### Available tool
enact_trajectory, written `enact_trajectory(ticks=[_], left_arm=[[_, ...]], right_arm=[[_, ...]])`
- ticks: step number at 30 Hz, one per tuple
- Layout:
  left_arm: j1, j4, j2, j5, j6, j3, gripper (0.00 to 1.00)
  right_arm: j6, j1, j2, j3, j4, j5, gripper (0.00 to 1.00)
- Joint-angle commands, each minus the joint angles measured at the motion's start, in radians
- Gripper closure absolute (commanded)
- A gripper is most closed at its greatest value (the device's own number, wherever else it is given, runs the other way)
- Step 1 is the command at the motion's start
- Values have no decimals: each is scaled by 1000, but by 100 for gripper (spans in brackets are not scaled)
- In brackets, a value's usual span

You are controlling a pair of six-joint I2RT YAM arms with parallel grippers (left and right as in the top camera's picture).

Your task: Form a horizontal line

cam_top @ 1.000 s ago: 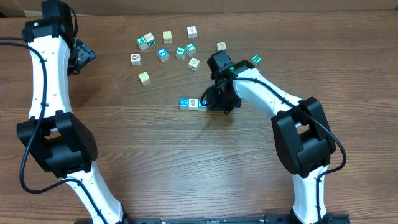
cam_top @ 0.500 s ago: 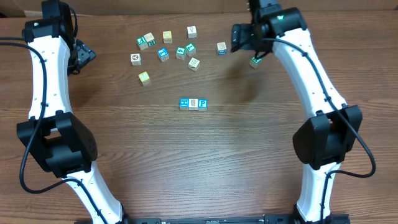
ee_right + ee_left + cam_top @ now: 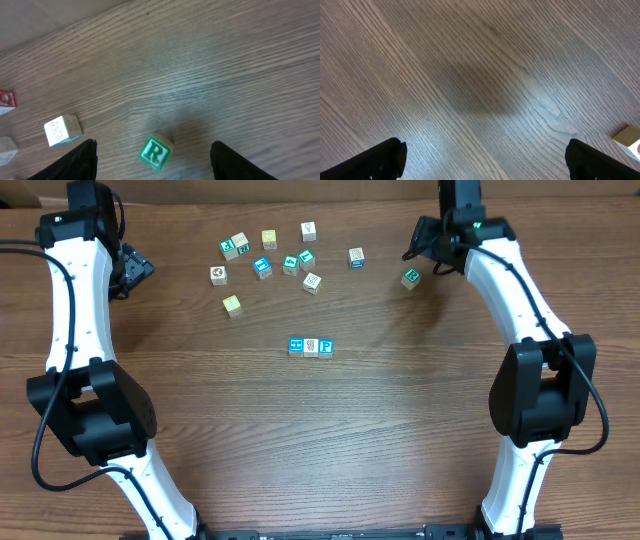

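Overhead: right gripper (image 3: 424,260) is hovering open, empty, up-right of the cube row (image 3: 311,346); left gripper (image 3: 140,275) is gaping open up-left.

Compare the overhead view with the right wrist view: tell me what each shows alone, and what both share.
Overhead only: the row of three cubes side by side mid-table, the loose cluster above it, the left arm and the right arm. Right wrist only: the letter R readable on the green cube, with the jaws standing apart at the frame's two sides. Both: the green cube, the white cube near it, and the wood table.
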Motion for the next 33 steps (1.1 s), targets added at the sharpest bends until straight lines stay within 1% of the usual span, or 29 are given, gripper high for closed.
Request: enact_trajectory(ticks=[1, 3, 7, 10, 17, 24, 27, 33], left_arm=[[-8, -2, -7, -11, 4, 6, 0], [-8, -2, -7, -11, 4, 6, 0], [-8, -2, -7, -11, 4, 6, 0], [-8, -2, -7, -11, 4, 6, 0], [-8, -2, -7, -11, 4, 6, 0], [-8, -2, -7, -11, 4, 6, 0], [-8, -2, -7, -11, 4, 6, 0], [-8, -2, -7, -11, 4, 6, 0]], right_arm=[[53, 17, 3, -105, 111, 7, 34], [53, 27, 3, -160, 179, 8, 34], [71, 32, 5, -227, 265, 8, 34], [106, 32, 16, -258, 301, 13, 34], [106, 32, 71, -266, 311, 12, 34], [105, 32, 82, -266, 282, 12, 48], [105, 32, 82, -265, 269, 11, 59], [105, 32, 56, -263, 216, 11, 61]])
